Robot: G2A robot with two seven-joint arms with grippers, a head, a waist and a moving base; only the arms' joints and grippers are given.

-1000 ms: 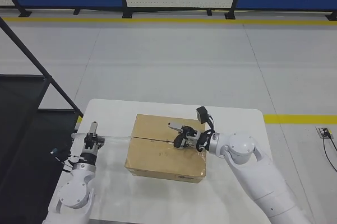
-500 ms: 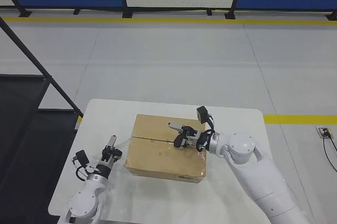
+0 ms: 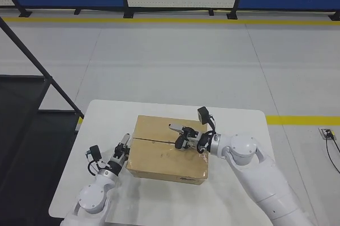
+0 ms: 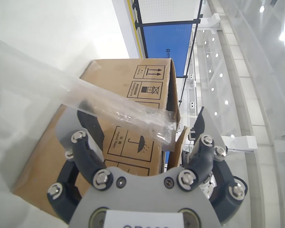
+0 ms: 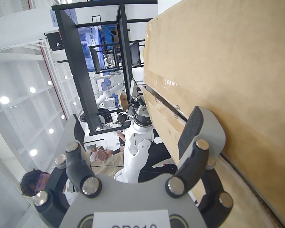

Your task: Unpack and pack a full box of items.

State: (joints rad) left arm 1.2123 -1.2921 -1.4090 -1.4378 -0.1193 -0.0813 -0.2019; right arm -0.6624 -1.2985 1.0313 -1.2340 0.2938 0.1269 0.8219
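A brown cardboard box [image 3: 164,158] sits mid-table with its top flaps down and a seam [image 5: 166,103] running across them. My right gripper [image 3: 180,135] is open over the box top. One of its fingers [image 5: 197,129] lies by the seam and the other is out in the air. My left gripper [image 3: 124,145] is open close to the box's left side [image 4: 123,119]. A crumpled strip of clear tape [image 4: 104,100] crosses the gap between the left fingers. I cannot tell if it sticks to one of them.
The white table [image 3: 243,121] has bare surface right of and in front of the box. A black metal rack [image 3: 22,141] stands off the table's left edge. The box nearly reaches the table's back.
My left arm has swung from the table's left edge in toward the box, taking the tape strip along. The right gripper stays on the box top, nearly still.
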